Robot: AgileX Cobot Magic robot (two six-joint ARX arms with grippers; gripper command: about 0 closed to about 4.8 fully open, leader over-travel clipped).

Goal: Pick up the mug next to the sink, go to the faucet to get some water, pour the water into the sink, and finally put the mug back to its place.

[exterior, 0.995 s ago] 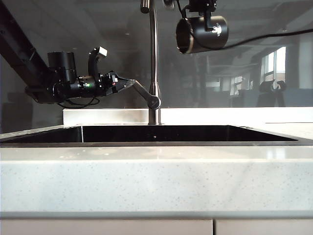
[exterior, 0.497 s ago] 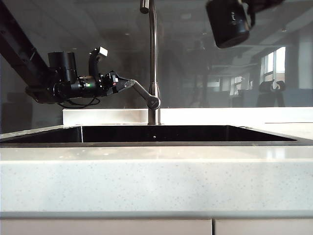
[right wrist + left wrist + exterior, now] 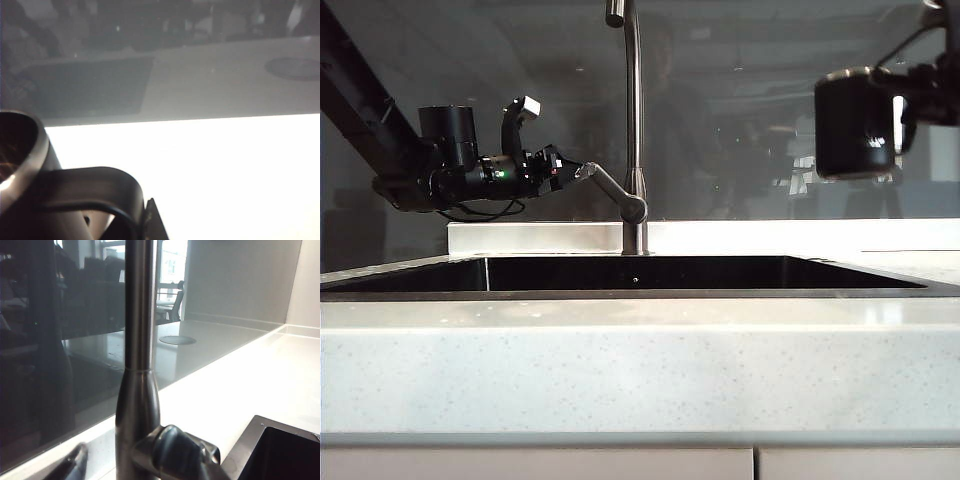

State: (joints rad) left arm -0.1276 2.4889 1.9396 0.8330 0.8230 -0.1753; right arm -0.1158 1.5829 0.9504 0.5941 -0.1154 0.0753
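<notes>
While the right gripper (image 3: 910,95) has its jaws pinched on the handle of the mug (image 3: 855,122), the mug hangs upright in the air at the right side of the exterior view, above the right end of the sink (image 3: 640,272) and well apart from the faucet (image 3: 634,130). In the right wrist view the mug's rim and loop handle sit close under the camera, white table beyond.

Left gripper (image 3: 563,168): jaws spread, set at the tip of the faucet's lever (image 3: 612,190). Whether they touch it I cannot tell. The left wrist view shows the faucet column and lever base up close, one finger (image 3: 70,467) low in frame.

No water visible from the spout; its mouth is in view near the top of the exterior view.

Progress, as a judgement: the pick-up is done. The mug being upright, away from the spout and on the side toward the table suggests filling and pouring may be finished, but water in the mug cannot be seen. Still left for certain: setting the mug down in its place beside the sink and letting go.
</notes>
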